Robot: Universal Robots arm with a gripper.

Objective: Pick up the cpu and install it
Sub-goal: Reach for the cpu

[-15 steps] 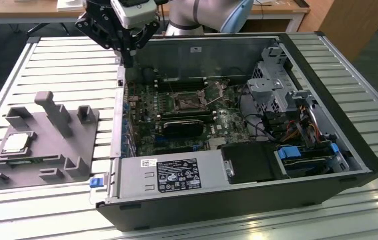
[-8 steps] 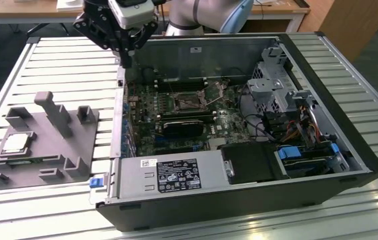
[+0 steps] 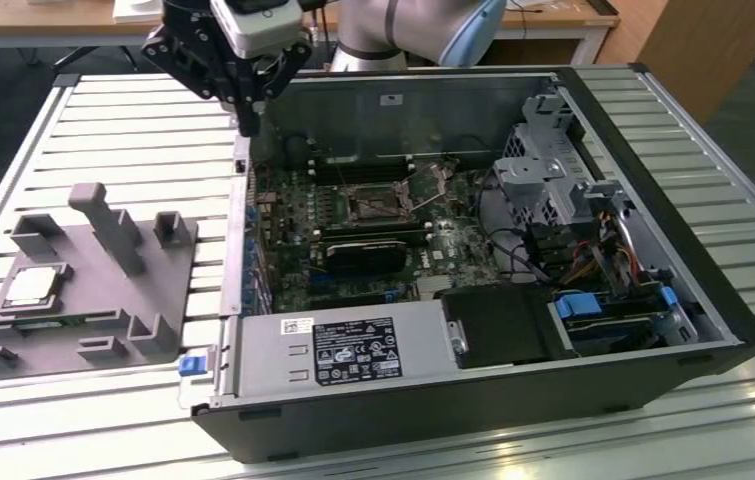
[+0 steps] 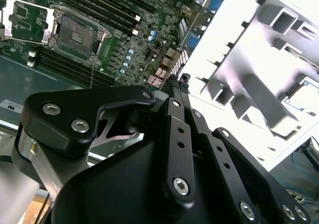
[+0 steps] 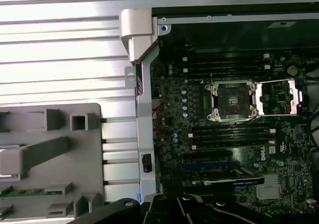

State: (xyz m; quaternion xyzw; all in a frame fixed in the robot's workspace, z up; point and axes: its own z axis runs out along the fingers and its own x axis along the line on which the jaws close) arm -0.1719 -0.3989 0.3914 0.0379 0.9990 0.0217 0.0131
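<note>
The cpu (image 3: pixel 33 285), a flat silver square, lies in a recess of the grey fixture (image 3: pixel 124 300) on the exterior view's left, outside the computer case. In the second wrist view the cpu (image 4: pixel 304 97) shows in that recess. My gripper (image 3: pixel 252 126) hangs over the case's left wall, well above and behind the fixture, its fingers shut with nothing between them. The motherboard socket (image 3: pixel 377 205) stands open inside the case. It shows in both wrist views, as the socket (image 5: pixel 232 100) with its load plate (image 5: pixel 279 97) flipped aside, and as the socket (image 4: pixel 75 35).
The open computer case (image 3: pixel 697 300) fills the slatted table's (image 3: pixel 110 130) middle, with a power supply (image 3: pixel 337 350) at the front and a drive cage (image 3: pixel 551 170) with cables on the exterior view's right. Upright posts (image 3: pixel 108 225) rise from the fixture. Memory slots (image 5: pixel 229 134) flank the socket.
</note>
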